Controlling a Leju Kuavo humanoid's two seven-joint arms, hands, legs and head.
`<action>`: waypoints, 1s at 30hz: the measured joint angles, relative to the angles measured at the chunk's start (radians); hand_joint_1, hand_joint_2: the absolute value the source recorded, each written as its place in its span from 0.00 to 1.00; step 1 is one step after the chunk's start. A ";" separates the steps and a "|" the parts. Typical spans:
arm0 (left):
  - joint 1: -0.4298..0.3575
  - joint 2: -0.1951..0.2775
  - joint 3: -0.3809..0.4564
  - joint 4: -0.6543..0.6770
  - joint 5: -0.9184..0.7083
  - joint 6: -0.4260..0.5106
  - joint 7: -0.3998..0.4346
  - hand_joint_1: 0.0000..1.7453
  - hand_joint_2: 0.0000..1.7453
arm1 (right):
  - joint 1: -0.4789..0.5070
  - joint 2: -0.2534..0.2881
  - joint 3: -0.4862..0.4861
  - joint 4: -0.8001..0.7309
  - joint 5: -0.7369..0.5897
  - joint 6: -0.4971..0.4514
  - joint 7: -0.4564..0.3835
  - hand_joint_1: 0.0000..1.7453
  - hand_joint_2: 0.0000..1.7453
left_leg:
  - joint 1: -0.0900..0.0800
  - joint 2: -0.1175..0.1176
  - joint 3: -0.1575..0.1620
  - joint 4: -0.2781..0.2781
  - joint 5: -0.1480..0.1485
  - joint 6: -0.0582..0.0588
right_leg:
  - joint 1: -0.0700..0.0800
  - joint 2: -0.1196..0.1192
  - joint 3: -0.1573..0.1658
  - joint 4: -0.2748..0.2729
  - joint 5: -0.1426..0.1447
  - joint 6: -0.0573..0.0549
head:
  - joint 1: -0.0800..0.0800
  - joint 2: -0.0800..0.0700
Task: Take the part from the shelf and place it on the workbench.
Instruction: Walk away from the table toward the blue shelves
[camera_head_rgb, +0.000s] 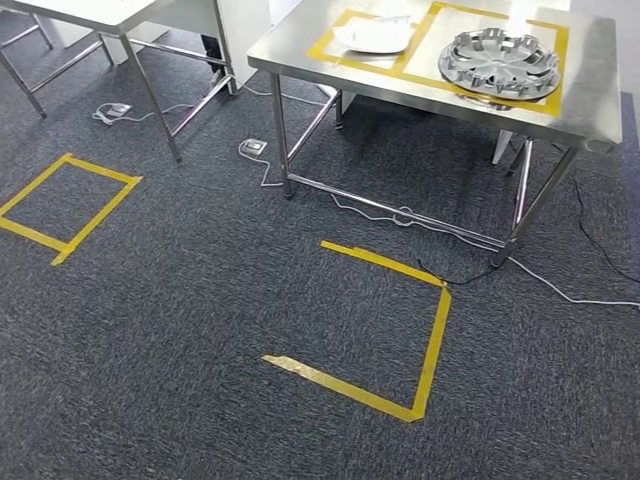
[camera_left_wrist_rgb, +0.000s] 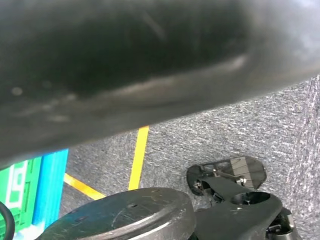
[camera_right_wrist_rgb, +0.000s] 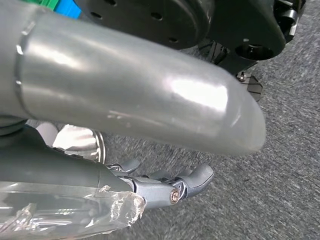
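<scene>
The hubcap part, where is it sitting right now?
In the head view, the silver hubcap lies on the steel workbench at upper right, inside a yellow tape outline, just right of a white plate-like piece.

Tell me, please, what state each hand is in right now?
Left hand: cannot be told; a dark blurred surface blocks the left wrist view.
Right hand: fingers stretched out over bare carpet; it holds nothing.

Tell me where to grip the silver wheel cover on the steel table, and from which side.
Grip the wheel cover by its outer rim on the near edge, coming from the table's front. It lies flat inside the yellow tape, so the thin rim overhangs a little there; the spoked centre looks too open to hold firmly.
</scene>
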 joint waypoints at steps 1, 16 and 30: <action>0.001 -0.001 0.000 0.000 0.000 0.000 0.000 0.00 0.00 | -0.002 0.000 0.000 0.000 0.000 0.000 0.000 0.00 0.00 | 0.000 -0.008 -0.003 0.000 0.003 0.006 | -0.001 -0.006 0.000 0.000 0.000 0.005 | 0.000 0.000; 0.000 -0.012 0.000 0.000 -0.005 0.018 -0.041 0.00 0.00 | 0.004 -0.001 0.000 0.000 0.000 -0.001 0.000 0.00 0.00 | 0.001 -0.144 -0.036 0.007 0.030 0.005 | -0.020 0.149 -0.007 0.014 -0.009 0.015 | 0.006 0.000; -0.003 -0.021 0.001 0.000 -0.046 0.121 -0.069 0.00 0.00 | 0.002 -0.004 0.000 0.000 0.008 -0.011 -0.001 0.00 0.00 | 0.005 0.010 -0.011 0.018 -0.003 -0.009 | -0.005 -0.003 -0.001 0.009 -0.013 0.006 | -0.004 0.000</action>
